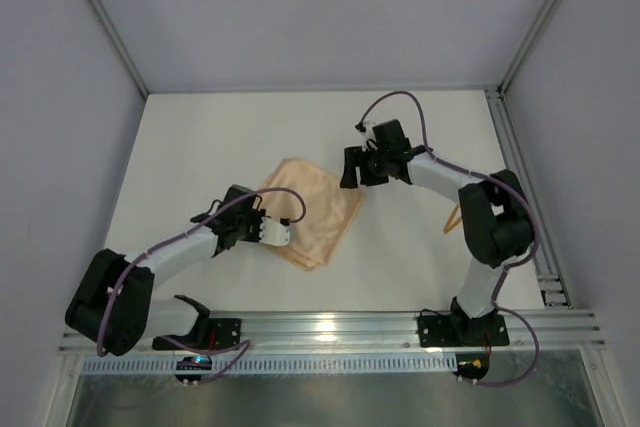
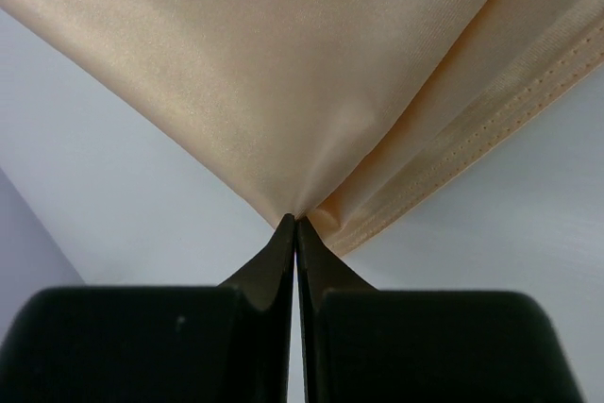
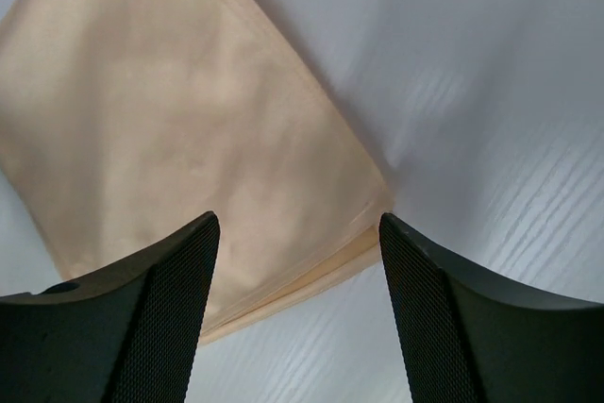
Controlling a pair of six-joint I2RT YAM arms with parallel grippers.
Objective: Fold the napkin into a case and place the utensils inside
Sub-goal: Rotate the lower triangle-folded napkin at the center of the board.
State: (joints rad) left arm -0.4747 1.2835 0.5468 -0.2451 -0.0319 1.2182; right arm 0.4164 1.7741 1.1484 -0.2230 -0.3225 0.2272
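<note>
Shows a satiny peach napkin (image 1: 318, 212), folded into a layered diamond, flat on the white table (image 1: 200, 147). Shows the left gripper (image 2: 296, 224) pressed together, pinching its stitched corner, and the right gripper (image 3: 297, 219) spread wide over the right-hand corner. Barely shows thin orange utensils (image 1: 452, 219), mostly hidden behind the right arm.

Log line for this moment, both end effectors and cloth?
left end effector: shut on napkin corner | right end effector: open over right corner | utensils: outside napkin, partly hidden
</note>
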